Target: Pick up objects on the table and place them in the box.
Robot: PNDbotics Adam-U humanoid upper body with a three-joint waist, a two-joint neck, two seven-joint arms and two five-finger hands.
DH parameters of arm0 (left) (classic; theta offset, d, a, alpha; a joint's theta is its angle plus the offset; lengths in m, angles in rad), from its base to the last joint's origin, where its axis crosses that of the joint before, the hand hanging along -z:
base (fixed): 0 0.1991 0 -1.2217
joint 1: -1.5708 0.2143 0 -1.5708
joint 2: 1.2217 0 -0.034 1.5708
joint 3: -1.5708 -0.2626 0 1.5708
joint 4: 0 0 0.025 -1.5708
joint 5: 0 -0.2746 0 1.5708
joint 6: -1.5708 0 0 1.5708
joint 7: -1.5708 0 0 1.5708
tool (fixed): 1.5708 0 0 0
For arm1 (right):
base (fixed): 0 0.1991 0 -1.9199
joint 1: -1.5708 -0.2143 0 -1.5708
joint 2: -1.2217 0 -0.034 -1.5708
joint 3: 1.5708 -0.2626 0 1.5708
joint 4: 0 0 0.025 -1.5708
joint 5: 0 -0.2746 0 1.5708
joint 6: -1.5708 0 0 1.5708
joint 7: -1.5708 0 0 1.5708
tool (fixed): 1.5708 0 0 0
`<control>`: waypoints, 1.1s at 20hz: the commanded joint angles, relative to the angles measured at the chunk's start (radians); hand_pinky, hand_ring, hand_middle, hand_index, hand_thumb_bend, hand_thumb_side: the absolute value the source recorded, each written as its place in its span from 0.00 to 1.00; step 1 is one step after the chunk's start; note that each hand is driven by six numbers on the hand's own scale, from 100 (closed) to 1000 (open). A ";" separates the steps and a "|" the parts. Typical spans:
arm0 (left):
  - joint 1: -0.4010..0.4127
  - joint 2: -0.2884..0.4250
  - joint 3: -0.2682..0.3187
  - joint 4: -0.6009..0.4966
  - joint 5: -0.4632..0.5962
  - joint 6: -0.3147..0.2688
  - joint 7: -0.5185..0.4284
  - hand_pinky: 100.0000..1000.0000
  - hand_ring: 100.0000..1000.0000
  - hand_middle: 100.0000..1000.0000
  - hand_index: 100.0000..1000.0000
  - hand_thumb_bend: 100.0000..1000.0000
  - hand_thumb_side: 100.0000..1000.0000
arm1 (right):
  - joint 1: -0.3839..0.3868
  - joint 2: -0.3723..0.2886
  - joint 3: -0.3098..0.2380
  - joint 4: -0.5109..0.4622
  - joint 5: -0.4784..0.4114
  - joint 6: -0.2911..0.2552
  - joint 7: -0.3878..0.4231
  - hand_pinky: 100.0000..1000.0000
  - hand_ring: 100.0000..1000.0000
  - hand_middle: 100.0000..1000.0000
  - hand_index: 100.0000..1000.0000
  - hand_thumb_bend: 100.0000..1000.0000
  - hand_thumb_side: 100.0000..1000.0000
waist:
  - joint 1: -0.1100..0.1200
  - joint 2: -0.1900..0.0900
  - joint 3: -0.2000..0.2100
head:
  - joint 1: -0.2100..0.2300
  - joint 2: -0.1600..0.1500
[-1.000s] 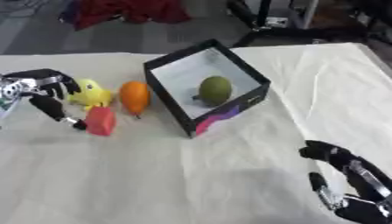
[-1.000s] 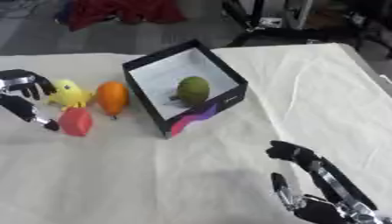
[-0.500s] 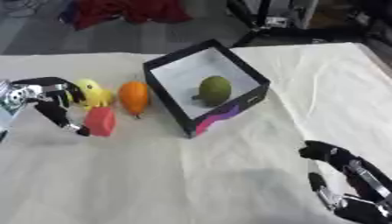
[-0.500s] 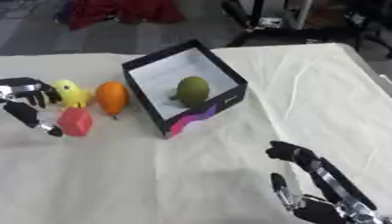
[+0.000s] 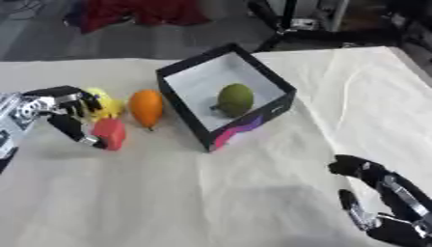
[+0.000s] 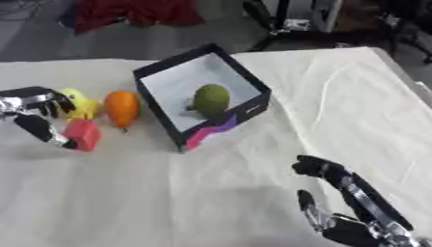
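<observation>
red block next, one fruit already boxed

green fruit [image 5: 236, 98] lies inside the box [image 5: 270, 80], so we count one item done. three things are left on the cloth [image 5: 211, 193]: a red block [image 5: 111, 133], an orange fruit [image 5: 146, 107] and a yellow piece [image 5: 103, 102].

our left hand [image 5: 60, 108] is at the red block, thumb curled down against its near side, fingers arched over the top toward the yellow piece just behind. we judge it is closing on the block; whether the fingers truly pinch it we cannot tell, and the block seems to sit on the cloth, not lifted.

the orange fruit lies just to the right of that hand, between it and the box. its long axis runs away from us, with the pointed end toward us and the rounded end far. the box stands askew, one corner toward us, open side up.

our right hand [image 6: 337, 202] rests idle at the lower right, well apart from everything, fingers relaxed and holding nothing.
</observation>
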 commanded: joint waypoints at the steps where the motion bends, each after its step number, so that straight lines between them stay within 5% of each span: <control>1: -0.027 0.016 -0.002 -0.001 -0.004 -0.010 -0.006 0.72 0.66 0.69 0.80 0.69 0.28 | -0.003 -0.013 -0.006 -0.009 0.004 0.000 -0.004 0.87 0.81 0.76 0.91 0.00 0.30 | 0.008 -0.025 0.001 | -0.002 -0.002; 17: -0.053 0.001 -0.031 0.005 -0.036 -0.043 -0.079 0.73 0.65 0.65 0.77 0.48 0.18 | -0.004 -0.015 -0.005 -0.010 0.004 0.000 -0.005 0.87 0.81 0.76 0.90 0.00 0.30 | 0.007 -0.026 0.003 | -0.001 -0.002; 22: -0.055 0.001 -0.034 -0.004 -0.047 -0.053 -0.087 0.72 0.60 0.58 0.72 0.32 0.10 | -0.004 -0.016 -0.005 -0.010 0.005 0.001 -0.004 0.87 0.81 0.76 0.90 0.00 0.29 | 0.007 -0.026 0.004 | -0.002 -0.002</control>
